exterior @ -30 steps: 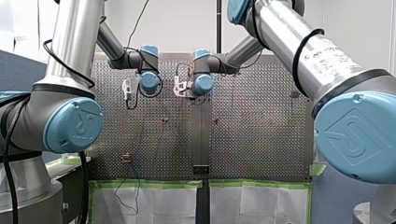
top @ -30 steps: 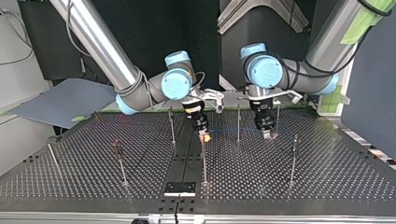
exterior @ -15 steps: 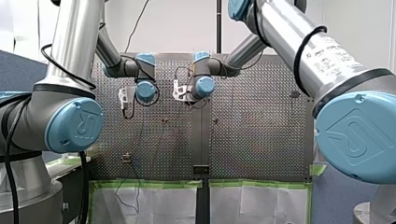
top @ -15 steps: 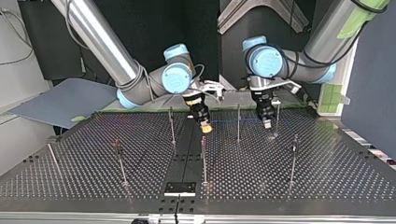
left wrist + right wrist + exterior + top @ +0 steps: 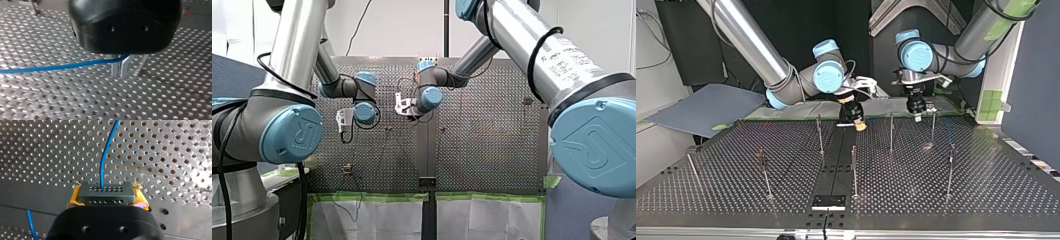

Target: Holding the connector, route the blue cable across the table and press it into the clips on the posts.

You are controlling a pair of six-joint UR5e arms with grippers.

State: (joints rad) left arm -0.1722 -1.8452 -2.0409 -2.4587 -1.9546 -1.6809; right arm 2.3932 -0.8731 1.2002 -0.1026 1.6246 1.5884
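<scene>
Between the yellow pads: the right gripper (image 5: 106,193) is clamped on the grey connector (image 5: 105,197). One yellow pad (image 5: 73,198) sits on each short end, which leaves the holed face and the cable exit uncovered.
Ahead of the right gripper: the blue cable (image 5: 103,157) leaves the holed face and runs straight away over the perforated table (image 5: 175,150). Gripping the connector, judged, fixes one end of the run.
Beside the right gripper's body: a second blue stretch (image 5: 30,222) shows; whether it belongs to the same cable cannot be told.
Left gripper (image 5: 120,68): the metal fingers (image 5: 115,70) are drawn narrow, and the blue cable (image 5: 57,67) enters between them near their roots. This grip appears to act as a guide that steers the line, not as an anchor.
Below the left gripper: the fingertips hang above the table, not touching it.
Just beyond the left fingers: a thin post (image 5: 143,62) rises from the table, probably the next target.
Posts around both grippers, top view: one post (image 5: 933,125) stands just beside the left gripper (image 5: 917,107), and another (image 5: 891,132) stands between it and the right gripper (image 5: 857,120).
Clips: these are too small to show whether any holds the cable, and the cable itself is too faint to trace in that view.
Step in hand, judged: aligning the span with a post before pressing down.
</scene>
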